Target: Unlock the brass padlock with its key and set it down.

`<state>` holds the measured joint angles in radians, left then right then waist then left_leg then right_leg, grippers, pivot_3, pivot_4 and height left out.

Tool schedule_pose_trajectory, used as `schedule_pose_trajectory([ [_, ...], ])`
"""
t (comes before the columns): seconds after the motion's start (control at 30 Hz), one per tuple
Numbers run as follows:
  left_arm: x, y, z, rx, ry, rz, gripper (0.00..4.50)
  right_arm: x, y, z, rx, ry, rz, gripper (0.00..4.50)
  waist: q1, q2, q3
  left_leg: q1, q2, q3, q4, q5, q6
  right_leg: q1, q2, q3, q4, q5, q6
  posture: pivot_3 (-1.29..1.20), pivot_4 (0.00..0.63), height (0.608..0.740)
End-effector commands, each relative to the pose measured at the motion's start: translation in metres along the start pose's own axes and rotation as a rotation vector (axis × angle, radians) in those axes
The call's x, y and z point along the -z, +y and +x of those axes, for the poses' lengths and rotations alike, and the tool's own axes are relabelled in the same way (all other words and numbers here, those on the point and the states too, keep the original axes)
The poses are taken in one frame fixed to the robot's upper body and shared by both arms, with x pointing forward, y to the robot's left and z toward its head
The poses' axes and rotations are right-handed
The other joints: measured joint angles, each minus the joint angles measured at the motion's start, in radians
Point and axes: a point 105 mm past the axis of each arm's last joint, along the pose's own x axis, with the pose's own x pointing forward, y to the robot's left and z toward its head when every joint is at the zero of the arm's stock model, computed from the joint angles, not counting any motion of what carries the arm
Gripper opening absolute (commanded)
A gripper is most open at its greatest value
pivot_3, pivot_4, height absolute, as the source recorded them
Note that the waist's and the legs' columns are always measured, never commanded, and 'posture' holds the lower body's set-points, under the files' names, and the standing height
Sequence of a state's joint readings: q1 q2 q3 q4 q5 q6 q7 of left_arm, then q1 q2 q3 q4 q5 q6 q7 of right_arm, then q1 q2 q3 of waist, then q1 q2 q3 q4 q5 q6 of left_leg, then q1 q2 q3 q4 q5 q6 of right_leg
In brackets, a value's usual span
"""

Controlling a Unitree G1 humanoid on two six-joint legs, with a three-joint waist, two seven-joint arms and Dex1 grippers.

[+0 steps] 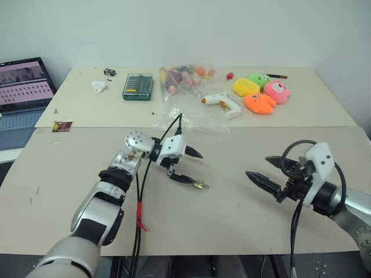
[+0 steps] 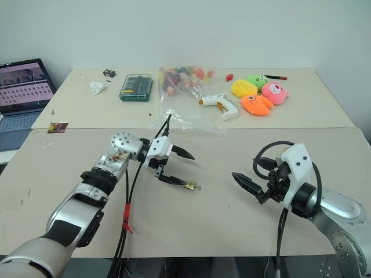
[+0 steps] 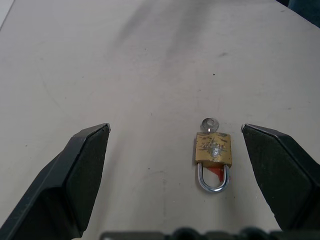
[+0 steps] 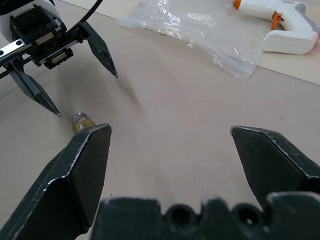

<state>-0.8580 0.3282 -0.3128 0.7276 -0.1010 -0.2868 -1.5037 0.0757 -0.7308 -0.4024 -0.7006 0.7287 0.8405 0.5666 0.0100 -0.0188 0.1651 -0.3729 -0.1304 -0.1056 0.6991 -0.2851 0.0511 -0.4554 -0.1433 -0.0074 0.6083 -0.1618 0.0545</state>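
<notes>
- The brass padlock (image 3: 214, 151) is seen lying flat on the beige table (image 3: 150, 65), nearer one of the two black fingers (image 3: 280, 170) of the left gripper (image 3: 175, 131) than the other.
- Its silvery shackle (image 3: 214, 181) is seated in the body.
- A small silvery ring (image 3: 209, 123) is shown at the body's opposite end.
- The fingers are spread wide and nothing is touched by them.
- A red fleck (image 3: 216, 172) is visible inside the shackle loop.

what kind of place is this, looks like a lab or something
Probably a robot test lab or workshop: a plain table against a bare wall, a laptop alongside, and assorted props such as plush toys and a screwdriver set.
</notes>
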Motion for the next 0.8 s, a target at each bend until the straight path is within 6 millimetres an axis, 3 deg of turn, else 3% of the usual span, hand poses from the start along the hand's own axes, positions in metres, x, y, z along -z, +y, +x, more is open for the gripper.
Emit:
schedule_pose_trajectory([
  [0.03,0.001,-0.010,0.003,0.043,0.027,0.066,4.50,-0.008,-0.002,-0.002,0.011,-0.027,-0.041,4.47,-0.001,0.000,0.000,0.000,0.000,0.000,0.000,0.000,0.000,0.000,0.000,0.000,0.000,0.000,0.000,0.00,0.150,0.740],
  [0.23,0.011,-0.020,0.006,0.056,0.059,0.075,4.50,-0.008,-0.005,0.000,0.009,-0.030,-0.047,4.47,0.002,0.000,0.000,0.000,0.000,0.000,0.000,0.000,0.000,0.000,0.000,0.000,0.000,0.000,0.000,0.00,0.150,0.740],
  [0.7,0.014,-0.010,0.019,0.013,0.026,-0.003,4.50,-0.009,-0.006,0.002,0.018,-0.034,-0.050,4.47,0.002,0.000,0.000,0.001,0.000,0.001,0.001,0.000,0.000,0.001,0.000,0.000,0.000,0.000,0.000,0.00,0.150,0.740],
  [0.8,0.025,-0.013,0.019,0.028,0.059,-0.033,4.50,-0.012,-0.005,0.001,0.021,-0.037,-0.048,4.47,0.002,0.000,0.000,0.001,0.000,0.001,0.001,0.000,0.001,0.001,0.000,0.000,0.000,0.000,0.000,0.00,0.150,0.740],
])
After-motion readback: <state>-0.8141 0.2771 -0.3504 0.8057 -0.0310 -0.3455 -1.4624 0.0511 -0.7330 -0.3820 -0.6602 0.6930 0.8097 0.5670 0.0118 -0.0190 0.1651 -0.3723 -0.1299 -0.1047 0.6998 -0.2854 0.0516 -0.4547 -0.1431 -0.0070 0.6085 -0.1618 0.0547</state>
